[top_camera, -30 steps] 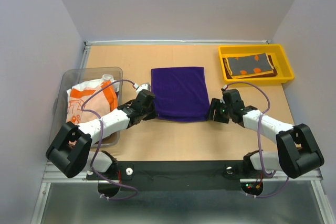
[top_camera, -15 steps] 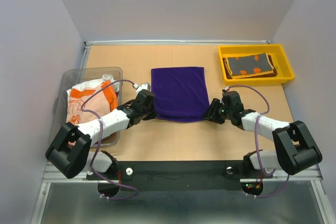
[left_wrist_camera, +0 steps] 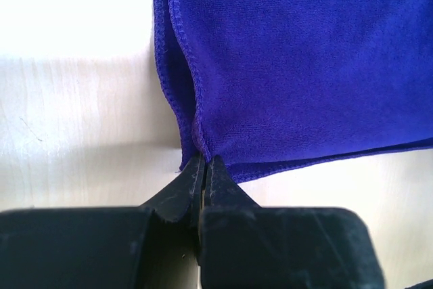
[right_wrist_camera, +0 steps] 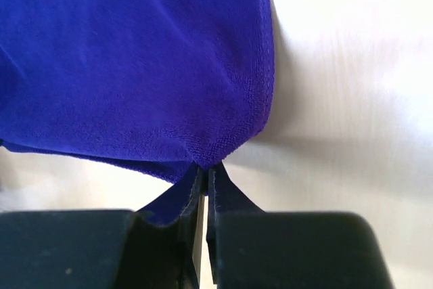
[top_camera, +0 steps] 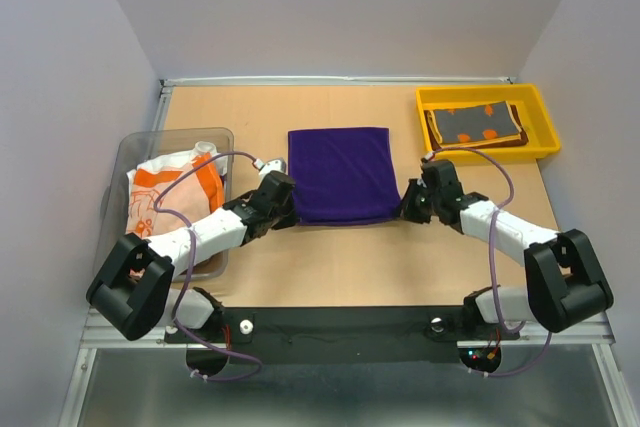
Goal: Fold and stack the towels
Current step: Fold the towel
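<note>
A deep purple towel (top_camera: 341, 173) lies folded on the table's middle. My left gripper (top_camera: 290, 211) is shut on its near left corner (left_wrist_camera: 197, 141), and the right gripper (top_camera: 402, 209) is shut on its near right corner (right_wrist_camera: 215, 152). An orange-and-white patterned towel (top_camera: 172, 190) sits crumpled in the clear bin (top_camera: 128, 152) at the left. In the yellow tray (top_camera: 486, 146) at the back right lie folded towels (top_camera: 473, 124): a grey one with orange spots on top of a dark brown one.
The clear bin stands close to the left arm's elbow. The yellow tray sits near the table's back right corner. Bare wood lies in front of the purple towel (top_camera: 345, 262) and behind it (top_camera: 300, 105).
The right gripper slid in to the purple towel's near right corner and shut on it. The towel's near edge has drawn back slightly. The left gripper has kept its hold.
</note>
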Available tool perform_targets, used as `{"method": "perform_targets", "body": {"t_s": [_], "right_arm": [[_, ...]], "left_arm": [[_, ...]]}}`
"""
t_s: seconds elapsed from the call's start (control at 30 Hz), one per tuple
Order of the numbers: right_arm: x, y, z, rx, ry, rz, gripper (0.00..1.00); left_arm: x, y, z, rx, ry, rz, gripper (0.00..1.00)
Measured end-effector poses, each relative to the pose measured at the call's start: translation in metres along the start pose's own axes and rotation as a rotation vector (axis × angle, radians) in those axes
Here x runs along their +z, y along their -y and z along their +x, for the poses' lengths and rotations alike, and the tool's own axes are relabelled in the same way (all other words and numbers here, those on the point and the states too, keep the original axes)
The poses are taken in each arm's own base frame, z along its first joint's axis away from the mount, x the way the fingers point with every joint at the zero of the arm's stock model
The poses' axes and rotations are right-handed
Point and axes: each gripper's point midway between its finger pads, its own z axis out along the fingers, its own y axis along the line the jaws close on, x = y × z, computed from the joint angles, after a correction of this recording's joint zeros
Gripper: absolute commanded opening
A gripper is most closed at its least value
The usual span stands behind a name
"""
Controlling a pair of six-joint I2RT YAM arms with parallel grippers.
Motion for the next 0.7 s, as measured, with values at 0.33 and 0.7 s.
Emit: {"method": "perform_targets", "body": {"t_s": [0.33, 0.7], "right_arm": [[-0.032, 0.024, 0.007, -0.120, -0.071, 0.162, 0.46], [-0.041, 0.028, 0.013, -0.107, -0.075, 0.177, 0.39]], "left_arm": [[0.003, -0.011, 0.027, 0.021, -0.071, 0.003, 0.00], [0.004, -0.018, 0.040, 0.026, -0.102, 0.004, 0.00]]}}
